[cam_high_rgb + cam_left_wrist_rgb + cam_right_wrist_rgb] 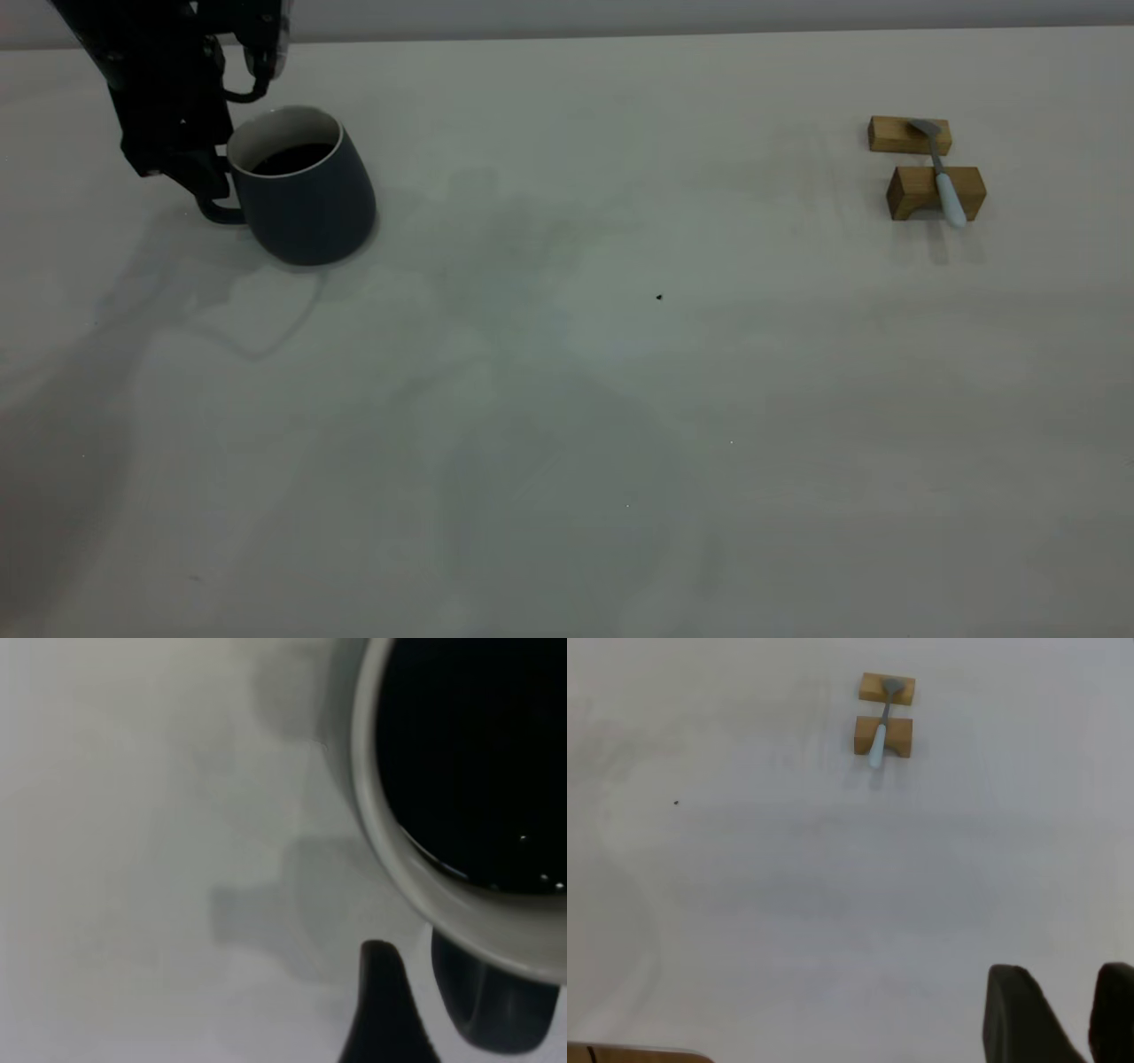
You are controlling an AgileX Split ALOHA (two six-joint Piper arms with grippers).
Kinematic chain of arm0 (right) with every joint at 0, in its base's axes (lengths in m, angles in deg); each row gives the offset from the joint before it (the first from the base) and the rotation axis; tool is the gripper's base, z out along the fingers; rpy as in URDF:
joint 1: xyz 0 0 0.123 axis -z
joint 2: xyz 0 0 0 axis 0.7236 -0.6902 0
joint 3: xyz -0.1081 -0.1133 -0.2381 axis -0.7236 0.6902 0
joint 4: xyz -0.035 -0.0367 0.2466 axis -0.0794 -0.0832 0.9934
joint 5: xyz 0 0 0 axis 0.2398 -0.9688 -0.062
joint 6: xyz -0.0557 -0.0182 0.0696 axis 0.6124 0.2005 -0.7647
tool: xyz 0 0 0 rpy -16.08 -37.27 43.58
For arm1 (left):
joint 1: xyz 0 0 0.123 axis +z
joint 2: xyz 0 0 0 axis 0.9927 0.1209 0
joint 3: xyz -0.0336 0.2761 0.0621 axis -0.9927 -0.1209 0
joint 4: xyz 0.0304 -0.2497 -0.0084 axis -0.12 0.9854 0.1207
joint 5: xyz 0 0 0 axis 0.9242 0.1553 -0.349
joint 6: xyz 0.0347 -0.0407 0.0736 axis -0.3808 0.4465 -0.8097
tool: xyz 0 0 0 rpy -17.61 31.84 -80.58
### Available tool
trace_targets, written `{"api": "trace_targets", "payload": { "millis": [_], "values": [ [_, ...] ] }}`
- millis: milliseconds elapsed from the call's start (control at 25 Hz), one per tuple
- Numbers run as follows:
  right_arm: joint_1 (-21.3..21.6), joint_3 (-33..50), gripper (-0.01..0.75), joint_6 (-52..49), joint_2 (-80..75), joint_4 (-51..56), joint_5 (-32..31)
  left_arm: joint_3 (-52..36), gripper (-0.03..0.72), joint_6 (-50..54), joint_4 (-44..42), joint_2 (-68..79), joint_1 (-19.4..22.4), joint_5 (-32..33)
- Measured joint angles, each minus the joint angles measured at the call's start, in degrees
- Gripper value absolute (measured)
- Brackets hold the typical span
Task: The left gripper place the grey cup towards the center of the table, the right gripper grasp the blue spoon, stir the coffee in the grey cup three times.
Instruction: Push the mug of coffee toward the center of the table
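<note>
- Left pincer (213, 182): at far left of the worktop (567, 399), closing on the grey cup (306, 190) handle.
- Right pincer (1063, 1014): narrowly parted, holding nothing.
- Blue spoon (941, 173): far right, resting across two wooden blocks (935, 191).

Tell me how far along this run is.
Nothing looks finished. In hand: the left gripper is at the handle of the grey cup, which sits at the table's far left, coffee inside. Left: moving the cup towards the centre, grasping, stirring. The blue spoon lies untouched across two wooden blocks, and the right gripper hangs well away from it with fingers apart.
</note>
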Motion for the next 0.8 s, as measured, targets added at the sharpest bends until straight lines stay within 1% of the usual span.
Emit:
{"api": "trace_targets", "payload": {
  "millis": [80, 200, 400, 440, 600, 800],
  "values": [
    [0.0, 0.0, 0.24, 0.0, 0.0, 0.0, 0.0, 0.05, 0.539, 0.0, 0.0, 0.5, 0.0, -0.04],
    [0.0, 0.0, 0.24, 0.0, 0.0, 0.0, 0.0, 0.1, 0.445, 0.0, 0.0, 1.01, 0.0, 0.06],
    [0.0, 0.0, 0.24, 0.0, 0.0, 0.0, 0.0, 0.16, 0.236, 0.0, 0.0, 1.07, -0.12, 0.59],
    [0.0, 0.0, 0.24, 0.0, 0.0, 0.0, 0.0, 0.16, 0.209, 0.08, 0.0, 1.07, -0.22, 0.85],
    [0.0, 0.0, 0.24, 0.0, 0.0, 0.0, 0.0, 0.16, 0.204, 1.22, 0.0, 1.07, -0.99, 1.75],
    [0.0, 0.0, 0.24, 0.0, 0.0, 0.0, 0.0, 0.16, 0.204, 8.39, 0.0, 1.07, -3.24, 3.16]
  ]
}}
